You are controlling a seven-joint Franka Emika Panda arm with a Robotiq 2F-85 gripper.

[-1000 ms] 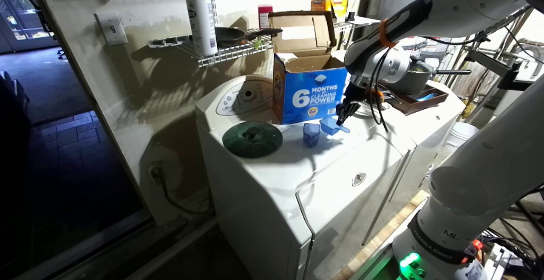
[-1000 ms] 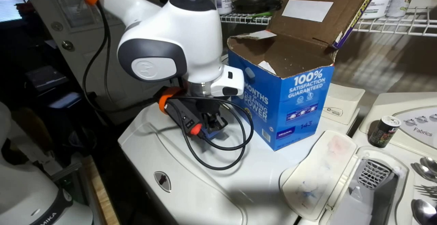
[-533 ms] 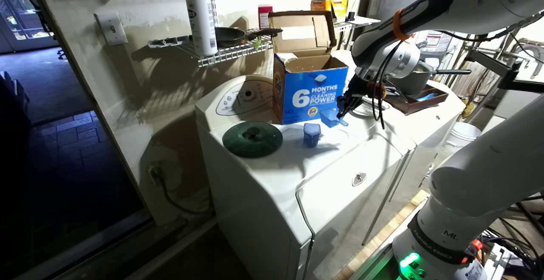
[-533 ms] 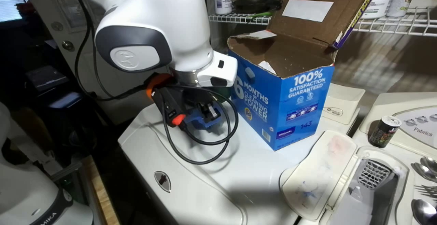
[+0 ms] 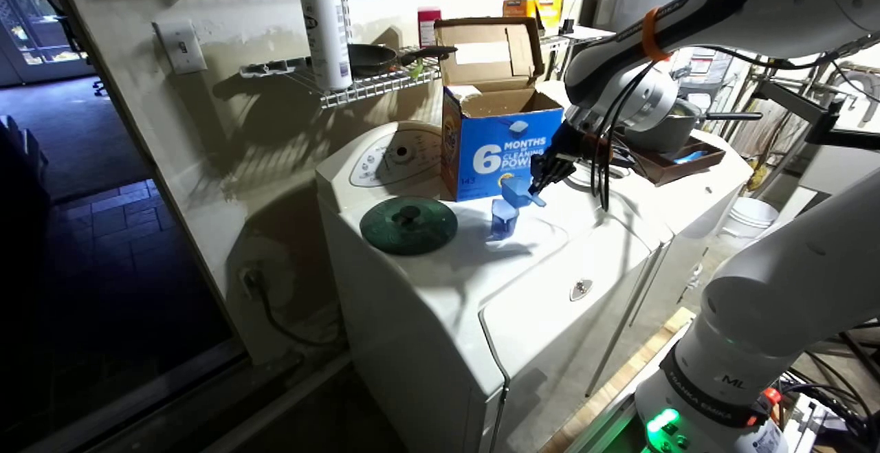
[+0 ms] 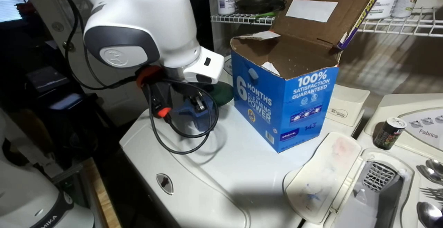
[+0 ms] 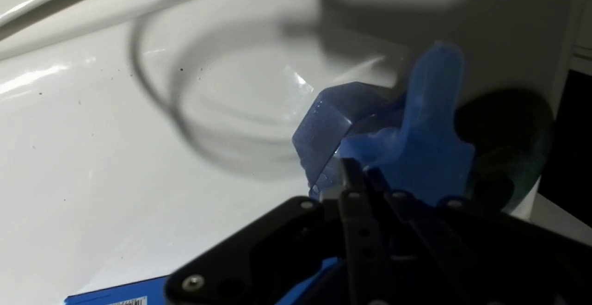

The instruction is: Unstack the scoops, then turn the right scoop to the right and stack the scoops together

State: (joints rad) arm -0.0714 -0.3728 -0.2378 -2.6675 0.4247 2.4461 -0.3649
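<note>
1. Blue carton (image 6: 290, 94): "6 MONTHS OF CLEANING POWER", "100% SATISFACTION GUARANTEED", "143", "ORIGINAL".
2. Gripper (image 7: 364, 171): before the carton, clenched on one scoop (image 5: 514, 192), translucent bright blue, handle showing.
3. Other scoop (image 5: 504, 221): translucent, darker blue, farther out from the carton.

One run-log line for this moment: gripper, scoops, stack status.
gripper: shut on held scoop; held scoop: overlaps other scoop in wrist view; other scoop: on white appliance top; stacking: not yet done; scoop contact: unclear

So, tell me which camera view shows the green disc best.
An exterior view: the green disc lies whole there, knob included. Elsewhere, in an exterior view, the arm hides part of it; the wrist view shows it mostly shadowed, partly behind a scoop.
</note>
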